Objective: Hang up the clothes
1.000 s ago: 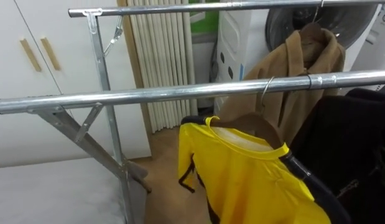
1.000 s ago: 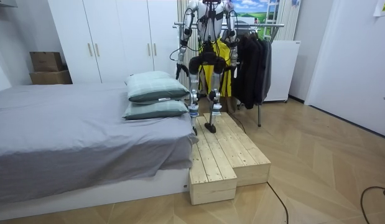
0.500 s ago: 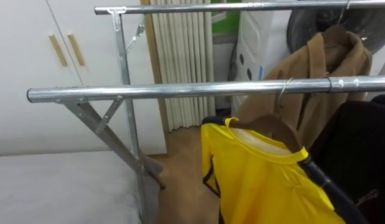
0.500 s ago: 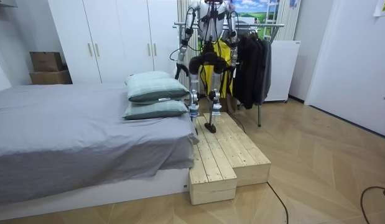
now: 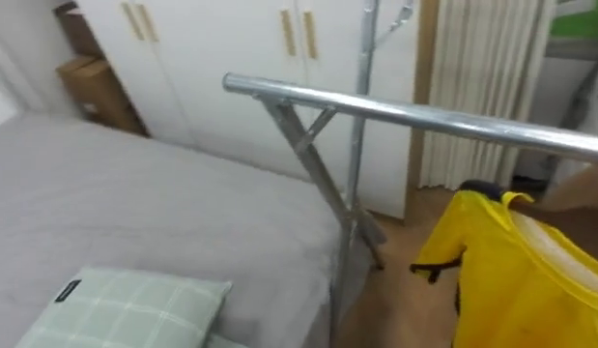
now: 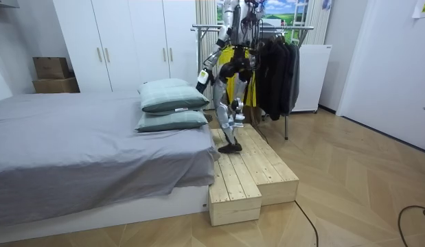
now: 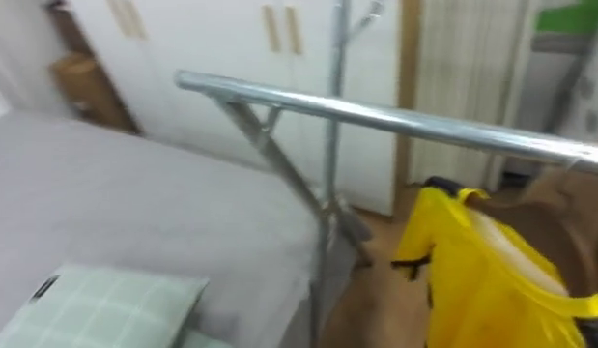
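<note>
The yellow shirt (image 5: 516,280) hung just under the rack's rail (image 5: 424,117), cut off at the right and bottom edges. In the room view my hand (image 6: 202,77) near the pillows (image 6: 172,95) looked tiny; I couldn't tell whether it was open or closed.

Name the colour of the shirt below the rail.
The shirt is yellow; the left eye view shows it best.

The robot has turned from the clothes rack (image 5: 424,118) toward the bed (image 5: 134,208).

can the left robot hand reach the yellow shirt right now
Probably not: the left robot hand hangs low toward the bed, while the yellow shirt hangs under the rail to the robot's right.
</note>
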